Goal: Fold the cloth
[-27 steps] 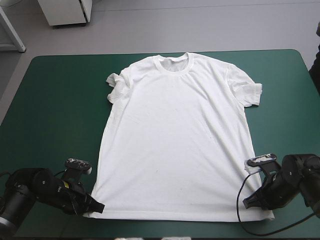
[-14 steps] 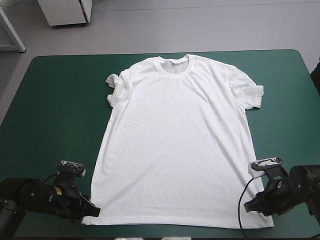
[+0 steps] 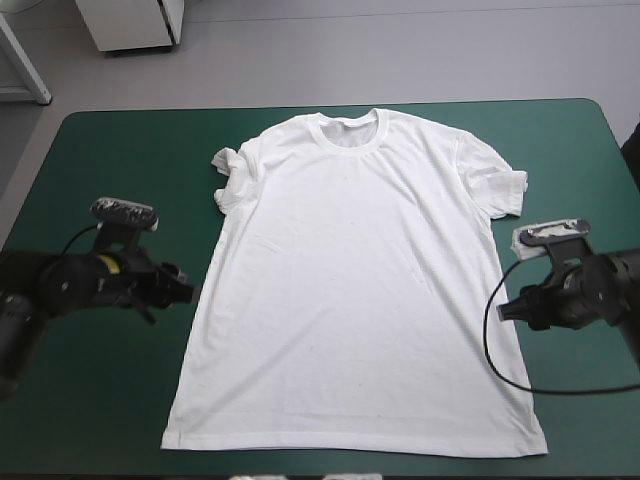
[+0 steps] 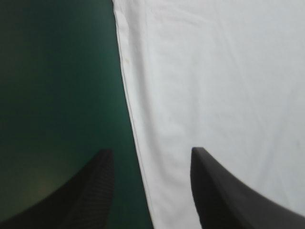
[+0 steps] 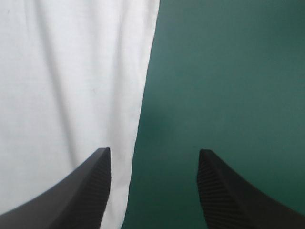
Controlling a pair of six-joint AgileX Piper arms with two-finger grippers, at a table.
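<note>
spread left hand (image 4: 151, 151) astride edge of t-shirt (image 4: 214, 71)

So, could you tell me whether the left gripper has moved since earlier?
Yes: the left gripper went from the T-shirt's near corner toward the table's far edge.

The left arm (image 3: 50, 295) is raised near the table's (image 3: 110, 160) left edge, the left gripper (image 3: 186, 290) aimed inward, fingers (image 4: 93, 191) apart. The right arm (image 3: 610, 295) mirrors it from the right edge, the right gripper (image 3: 508, 308) also spread. Both seem to hover well above the surface.
</note>
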